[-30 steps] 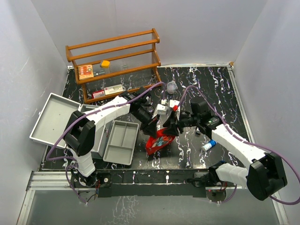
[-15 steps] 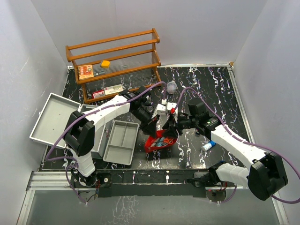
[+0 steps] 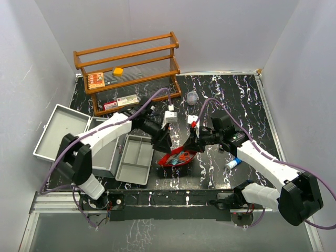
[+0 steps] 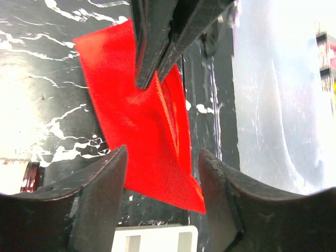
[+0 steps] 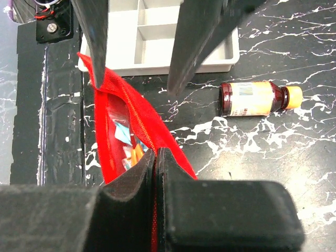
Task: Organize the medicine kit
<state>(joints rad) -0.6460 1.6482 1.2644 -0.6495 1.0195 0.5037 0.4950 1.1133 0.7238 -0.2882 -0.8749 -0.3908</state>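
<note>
The medicine kit (image 3: pixel 56 131) stands at the left, a grey metal case with its lid open; its grey three-compartment tray (image 3: pixel 135 159) lies beside it on the table. A red fabric pouch (image 3: pixel 178 156) hangs open in the middle with small packets inside (image 5: pixel 123 137). My right gripper (image 5: pixel 156 157) is shut on the pouch's upper edge. My left gripper (image 4: pixel 163 178) is open just left of the pouch (image 4: pixel 142 121), whose corner sits between the fingers without touching them. From above, the left gripper (image 3: pixel 164 143) faces the right gripper (image 3: pixel 193 140).
A brown wooden rack (image 3: pixel 128 73) with boxes stands at the back left. A brown bottle with an orange cap (image 5: pixel 257 98) lies near the tray (image 5: pixel 173 37). A white bottle with a blue cap (image 3: pixel 234 163) lies at the right, a small clear cup (image 3: pixel 192 97) behind.
My left gripper opened, let go of the red pouch and drew back slightly to the left. My right gripper closed on the pouch's edge, and the pouch now hangs flatter and more open.
</note>
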